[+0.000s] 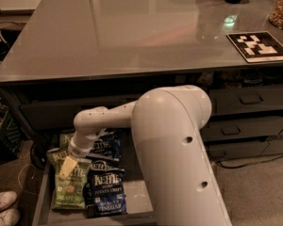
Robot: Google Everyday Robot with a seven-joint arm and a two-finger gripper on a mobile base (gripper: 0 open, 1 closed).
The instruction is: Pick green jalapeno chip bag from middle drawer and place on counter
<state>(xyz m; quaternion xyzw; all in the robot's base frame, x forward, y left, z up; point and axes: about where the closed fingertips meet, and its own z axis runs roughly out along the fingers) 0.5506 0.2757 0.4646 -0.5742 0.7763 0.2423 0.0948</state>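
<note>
The middle drawer (137,193) stands pulled open below the counter (132,27). A light-green jalapeno chip bag (71,189) lies flat at its left side, and the edge of another green bag (53,153) shows behind it. My gripper (68,167) reaches down into the drawer from the big white arm and sits right over the upper part of the front green bag, at or just above its surface. Dark blue Kettle bags (106,192) lie beside it on the right.
Another dark blue bag (104,146) lies further back in the drawer. Narrower drawers with bar handles (250,99) are on the right. A black-and-white tag board (258,45) and a jar (282,6) stand on the counter. White shoes (2,207) and a crate (0,131) are on the floor at left.
</note>
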